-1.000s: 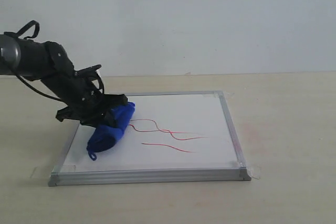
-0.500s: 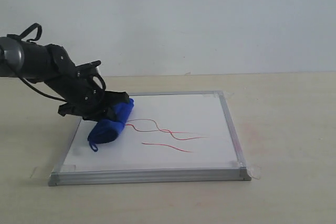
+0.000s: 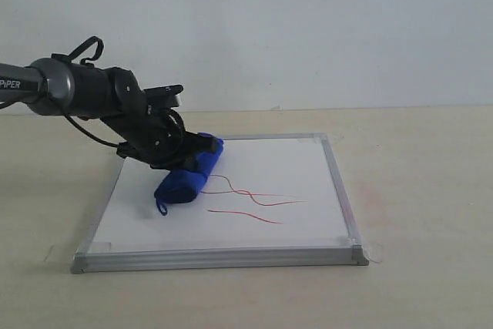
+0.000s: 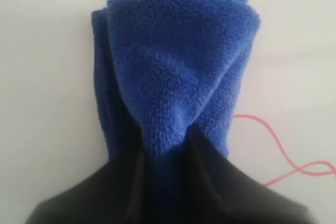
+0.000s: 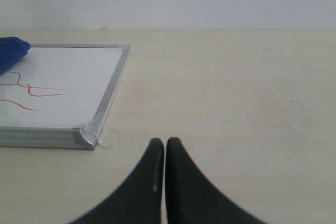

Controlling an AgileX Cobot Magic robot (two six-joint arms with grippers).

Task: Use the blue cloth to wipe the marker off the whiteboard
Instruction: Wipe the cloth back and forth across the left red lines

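The whiteboard (image 3: 269, 163) lies flat on the table, silver-framed, with taped corners. Thin wavy red marker lines (image 3: 254, 199) run across its middle. My left gripper (image 3: 185, 158) is shut on the blue cloth (image 3: 189, 176), a thick roll resting on the board's left half, its lower end touching the start of the red strokes. In the left wrist view the cloth (image 4: 176, 72) fills the frame between the dark fingers (image 4: 220, 182), with a red stroke (image 4: 283, 156) beside it. My right gripper (image 5: 165, 142) is shut and empty over bare table, off the board's corner (image 5: 86, 137); the arm is outside the exterior view.
Beige tabletop (image 3: 416, 190) surrounds the board on all sides. A plain white wall (image 3: 308, 28) stands behind. Clear tape (image 5: 108, 139) sticks out from the board's near right corner.
My left arm has carried the blue cloth rightward across the board, from near the left frame toward the red lines. The cloth now reaches the leftmost stroke.
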